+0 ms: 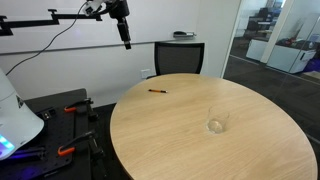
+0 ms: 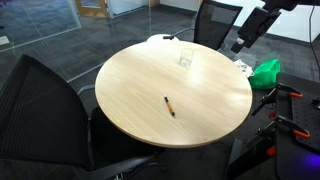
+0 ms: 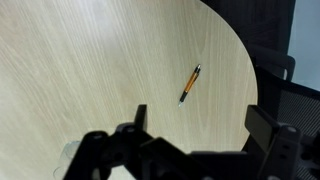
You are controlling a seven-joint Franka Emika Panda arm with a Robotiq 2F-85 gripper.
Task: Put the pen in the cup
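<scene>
Task not yet begun.
The pen (image 1: 157, 91) lies flat on the worktop (image 1: 170, 140), well apart from the cup (image 1: 216, 124); the gripper (image 3: 200, 118) hangs above, jaws wide, holding nothing. Picking up and dropping in remain.

Tool (image 1: 127, 44) black, slim, tapered; blocky and blurred in wrist view. Wrist (image 1: 108, 8) dark with pale patches. Thin black cable (image 1: 57, 40) trails off it.

I count one pen (image 2: 170, 106), one cup (image 2: 186, 58), one round table (image 2: 135, 85) and one gripper (image 1: 127, 43). I log two black chairs: a near chair (image 2: 40, 100) and a far chair (image 2: 212, 22). One green item (image 2: 266, 70).
</scene>
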